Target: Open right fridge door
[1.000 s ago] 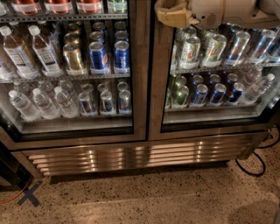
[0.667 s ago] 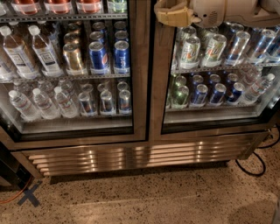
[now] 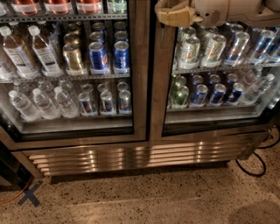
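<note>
The fridge fills the view, a steel two-door cooler with a louvred grille at its base. The right fridge door is a glass pane in a steel frame, with cans and bottles behind it. My gripper, tan at the end of a white arm, sits at the top of the view against the door's left upright, beside the dark seam between the two doors. The door's lower rail slants slightly; I cannot say whether it is ajar.
The left door is shut, with water bottles and cans behind it. A black cable loops on the floor at the right. A blue tape cross marks the speckled floor at the lower left.
</note>
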Tool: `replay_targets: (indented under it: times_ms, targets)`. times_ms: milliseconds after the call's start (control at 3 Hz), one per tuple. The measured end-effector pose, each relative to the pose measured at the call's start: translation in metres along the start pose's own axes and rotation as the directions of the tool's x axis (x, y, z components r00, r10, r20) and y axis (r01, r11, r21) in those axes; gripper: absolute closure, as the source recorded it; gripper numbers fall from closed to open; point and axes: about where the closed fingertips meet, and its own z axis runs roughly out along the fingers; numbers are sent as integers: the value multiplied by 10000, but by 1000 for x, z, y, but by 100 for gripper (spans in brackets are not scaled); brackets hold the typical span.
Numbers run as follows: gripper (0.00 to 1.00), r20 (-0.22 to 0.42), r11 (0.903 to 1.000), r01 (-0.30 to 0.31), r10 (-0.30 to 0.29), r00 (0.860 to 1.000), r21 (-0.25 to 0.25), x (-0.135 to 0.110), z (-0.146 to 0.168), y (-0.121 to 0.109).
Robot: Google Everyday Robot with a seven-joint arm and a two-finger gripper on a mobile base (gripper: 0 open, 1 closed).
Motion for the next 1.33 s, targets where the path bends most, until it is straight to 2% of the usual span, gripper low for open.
replay_targets:
  times_ms: [333, 667, 1333]
  targets:
    - [100, 0, 10000, 0, 0, 10000, 0, 1, -4, 0]
    - [100, -227, 9998, -72, 76, 9997, 171, -11, -13, 11]
    - [100, -331, 9998, -155, 159, 9993, 126, -17, -13, 15]
